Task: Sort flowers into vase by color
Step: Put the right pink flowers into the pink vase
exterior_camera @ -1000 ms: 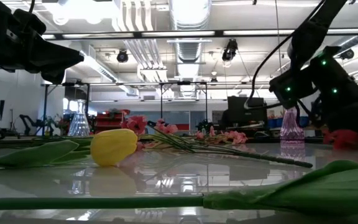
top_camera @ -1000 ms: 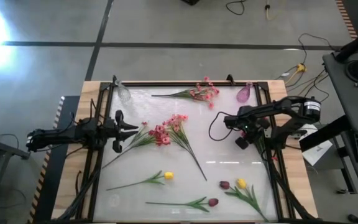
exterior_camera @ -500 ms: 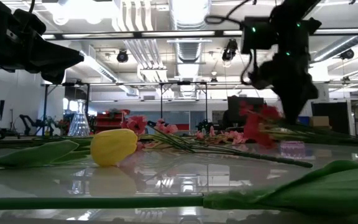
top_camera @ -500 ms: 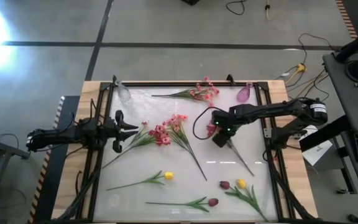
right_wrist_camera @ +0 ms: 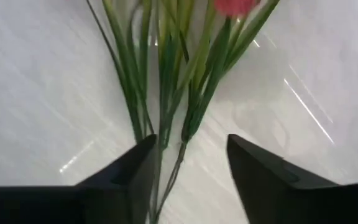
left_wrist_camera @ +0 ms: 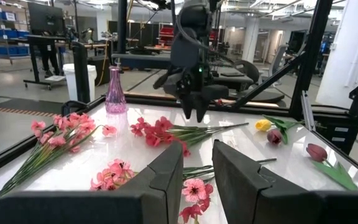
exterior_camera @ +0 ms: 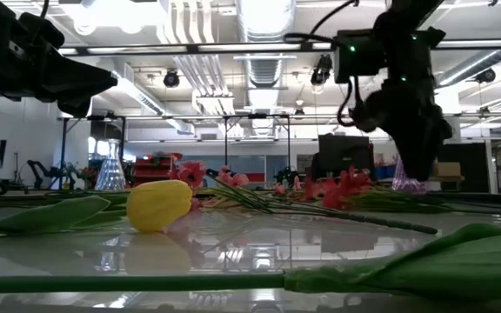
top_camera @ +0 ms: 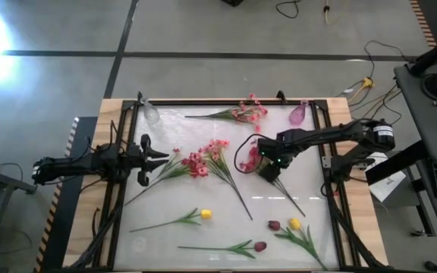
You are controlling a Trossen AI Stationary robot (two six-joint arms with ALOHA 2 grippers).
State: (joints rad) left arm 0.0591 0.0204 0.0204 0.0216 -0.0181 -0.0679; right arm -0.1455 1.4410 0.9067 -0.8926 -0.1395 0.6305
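While your right gripper (right_wrist_camera: 185, 168) hangs low over the table's centre-right, its two dark fingers (right_wrist_camera: 129, 171) stand apart, straddling the thin green stems of a red spray (top_camera: 251, 154) without pinching them. That spray lies flat on the glossy white table (top_camera: 294, 182), blossoms toward ten o'clock and stem trailing toward four o'clock; the placement looks like a set-down, or a line-up for a fresh grasp.

Your left gripper (top_camera: 149, 159) waits at the nine o'clock edge, fingers (left_wrist_camera: 166, 177) parted and holding nothing, aimed across the table.

Just beside it, toward three o'clock, lies a loose heap of pink and red sprays (top_camera: 203, 161), papery petals on wiry stems. Another pink spray (top_camera: 245, 114) lies at twelve o'clock. A yellow bud (top_camera: 205, 214), smooth and egg-shaped, lies near six o'clock, with maroon buds (top_camera: 259, 246) and a second yellow one (top_camera: 295, 223) toward five o'clock.

Both vases look empty: a clear glass one (top_camera: 151, 114) at eleven o'clock and a pink glass one (top_camera: 298, 114) at one o'clock. Sorting seems barely begun.
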